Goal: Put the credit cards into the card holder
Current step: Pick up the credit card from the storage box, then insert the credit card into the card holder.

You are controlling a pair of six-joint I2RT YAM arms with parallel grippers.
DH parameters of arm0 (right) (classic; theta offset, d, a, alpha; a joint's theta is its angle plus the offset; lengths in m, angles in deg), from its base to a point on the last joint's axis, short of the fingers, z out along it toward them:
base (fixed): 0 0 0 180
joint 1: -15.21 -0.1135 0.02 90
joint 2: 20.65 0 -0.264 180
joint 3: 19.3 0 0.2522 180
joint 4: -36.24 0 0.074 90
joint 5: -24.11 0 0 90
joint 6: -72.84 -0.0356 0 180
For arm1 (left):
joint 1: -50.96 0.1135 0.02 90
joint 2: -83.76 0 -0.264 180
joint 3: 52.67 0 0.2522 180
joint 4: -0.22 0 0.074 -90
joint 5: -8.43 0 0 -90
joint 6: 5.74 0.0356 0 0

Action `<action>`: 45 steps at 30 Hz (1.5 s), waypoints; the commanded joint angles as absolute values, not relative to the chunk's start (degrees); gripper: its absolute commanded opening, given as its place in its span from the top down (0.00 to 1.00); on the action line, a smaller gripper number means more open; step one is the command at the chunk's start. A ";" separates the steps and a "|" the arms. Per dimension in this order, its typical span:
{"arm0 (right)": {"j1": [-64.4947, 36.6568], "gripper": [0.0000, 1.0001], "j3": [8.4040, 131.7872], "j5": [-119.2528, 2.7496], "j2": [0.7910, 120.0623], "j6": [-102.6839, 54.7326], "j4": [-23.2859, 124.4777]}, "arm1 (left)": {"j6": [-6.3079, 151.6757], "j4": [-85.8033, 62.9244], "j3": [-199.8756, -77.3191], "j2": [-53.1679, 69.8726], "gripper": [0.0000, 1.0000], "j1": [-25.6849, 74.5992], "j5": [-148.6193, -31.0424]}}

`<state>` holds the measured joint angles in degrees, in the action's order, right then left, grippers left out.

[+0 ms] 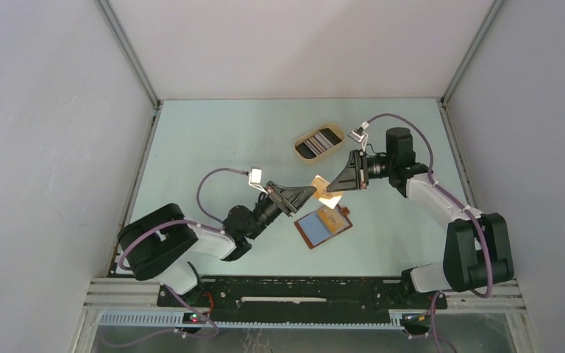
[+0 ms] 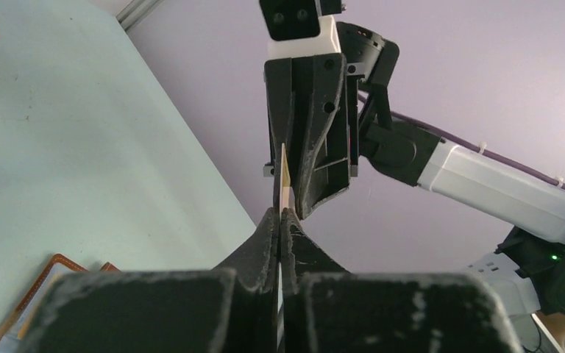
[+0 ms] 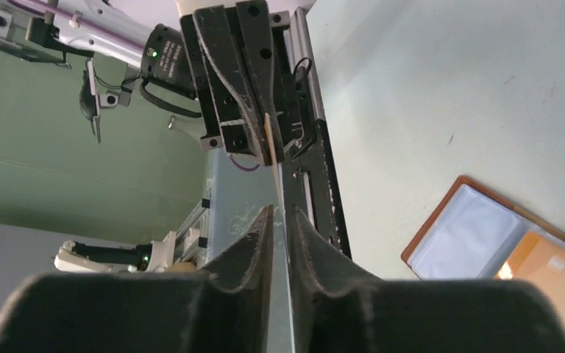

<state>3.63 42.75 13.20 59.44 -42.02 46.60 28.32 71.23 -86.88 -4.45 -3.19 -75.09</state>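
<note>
I am mid-handover. One pale credit card point(image 1: 326, 190) hangs in the air between my two arms, edge-on in both wrist views, high above the card holder point(image 1: 324, 226), which lies open on the counter point(image 1: 213, 147). My left jaws are clamped flat on one end of the card. My right jaws straddle the opposite end, but a sliver of gap shows and I cannot tell whether they press. More cards sit in the beige tray point(image 1: 299, 156) beyond. Next, I judge, one arm must let go and the other tilt the card into a slot. Both forearms reach inward, wrists nearly facing each other.
</note>
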 commanded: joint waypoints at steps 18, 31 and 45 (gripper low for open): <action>-3.51 0.42 64.16 0.80 64.40 22.91 108.54 | 37.22 41.73 -88.03 8.20 1.00 7.10 -116.30; -9.70 0.46 64.16 0.62 68.25 20.96 107.14 | 41.20 34.09 -92.29 9.77 1.00 6.61 -118.39; -10.90 1.00 65.09 2.47 68.91 23.37 110.05 | 41.53 34.49 -91.84 10.45 0.97 6.47 -115.14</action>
